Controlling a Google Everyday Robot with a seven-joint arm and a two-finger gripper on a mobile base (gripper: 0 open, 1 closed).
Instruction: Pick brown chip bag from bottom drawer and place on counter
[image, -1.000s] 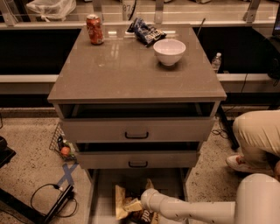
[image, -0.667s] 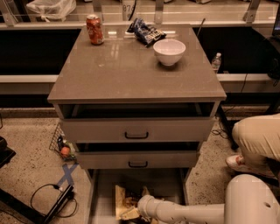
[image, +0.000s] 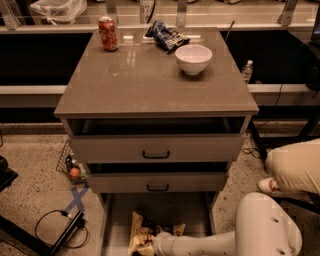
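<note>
The brown chip bag lies crinkled in the open bottom drawer, near its front, tan end up. My gripper reaches into the drawer from the right at the bottom edge of the view. It sits right at the bag's front part and is partly cut off. The white arm runs back to the large white shoulder at the lower right. The grey-brown counter tops the cabinet above.
On the counter stand a red can, a dark blue snack bag and a white bowl. The two upper drawers are slightly open above the bottom one. Cables and a small basket lie on the floor at the left.
My arm has pushed further left into the bottom drawer, bringing the gripper onto the brown chip bag. The bag has shifted a little.
</note>
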